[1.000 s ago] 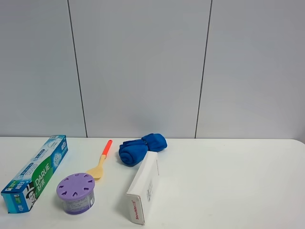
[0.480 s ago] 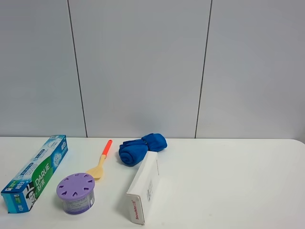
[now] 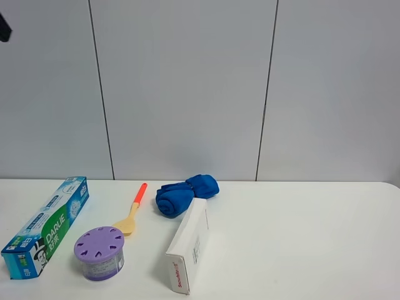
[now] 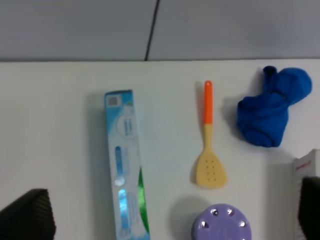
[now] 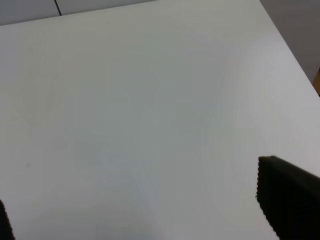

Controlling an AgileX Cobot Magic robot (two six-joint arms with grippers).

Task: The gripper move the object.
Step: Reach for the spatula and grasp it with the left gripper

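Tan perforated spatula with an orange-red handle (image 3: 132,212) is lying at the high frame's lower left, handle pointing toward the wall, with the black left gripper (image 4: 167,215) hanging nearer above it, fingers (image 4: 25,217) spread wide and empty.

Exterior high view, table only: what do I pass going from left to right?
toothpaste box → purple round container → spatula → blue cloth. The white box lies in front of the cloth across the same span, so it is left out of the order.
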